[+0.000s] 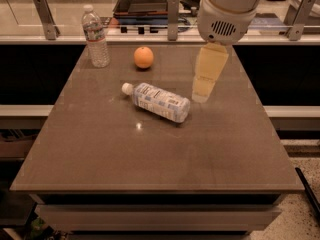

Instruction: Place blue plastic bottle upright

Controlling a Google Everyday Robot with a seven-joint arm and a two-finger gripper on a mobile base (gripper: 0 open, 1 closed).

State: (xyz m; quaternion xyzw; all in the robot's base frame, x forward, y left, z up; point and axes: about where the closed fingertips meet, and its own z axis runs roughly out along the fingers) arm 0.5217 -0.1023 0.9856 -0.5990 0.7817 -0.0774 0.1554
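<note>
The blue plastic bottle lies on its side near the middle of the brown table, white cap pointing to the back left. Its pale blue-and-white label faces up. My gripper hangs from the white arm at the top right, its pale yellowish fingers pointing down, just to the right of the bottle's base and apart from it. It holds nothing.
A slim clear bottle with a red-and-white label stands upright at the table's back left. An orange sits behind the lying bottle. A counter with metal posts and a dark tray runs behind the table.
</note>
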